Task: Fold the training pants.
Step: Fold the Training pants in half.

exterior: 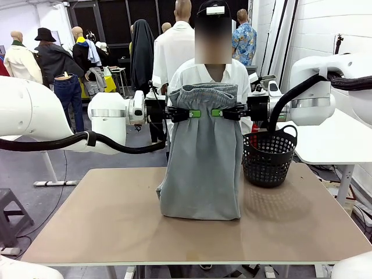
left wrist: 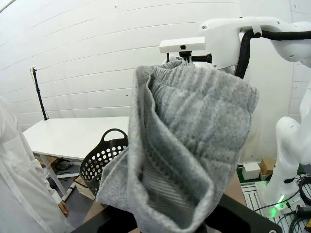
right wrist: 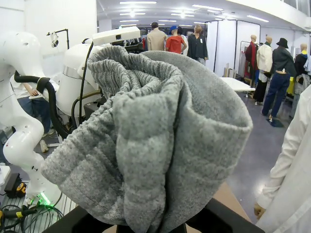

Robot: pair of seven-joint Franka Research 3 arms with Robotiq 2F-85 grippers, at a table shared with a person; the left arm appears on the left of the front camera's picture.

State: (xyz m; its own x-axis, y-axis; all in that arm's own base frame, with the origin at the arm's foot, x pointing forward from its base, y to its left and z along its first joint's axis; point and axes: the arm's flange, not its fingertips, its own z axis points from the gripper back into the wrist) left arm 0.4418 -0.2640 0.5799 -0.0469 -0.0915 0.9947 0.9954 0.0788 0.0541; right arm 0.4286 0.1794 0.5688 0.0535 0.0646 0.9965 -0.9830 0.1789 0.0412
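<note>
Both hands pinching training pants (exterior: 202,157) below waistband: left hand (exterior: 193,113), right hand (exterior: 218,113). Pants hang upright, hem resting on worktop (exterior: 116,232). Risk: shallow pinch slips, fabric collapses, maybe near basket (exterior: 268,154).

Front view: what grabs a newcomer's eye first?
The grey training pants hang in mid-frame, pinched just below the gathered waistband by the left tool and the right tool, with the lower end resting on the table. A person in a white shirt stands right behind them at the far edge. A black mesh basket sits on the table to the right of the pants.
</note>
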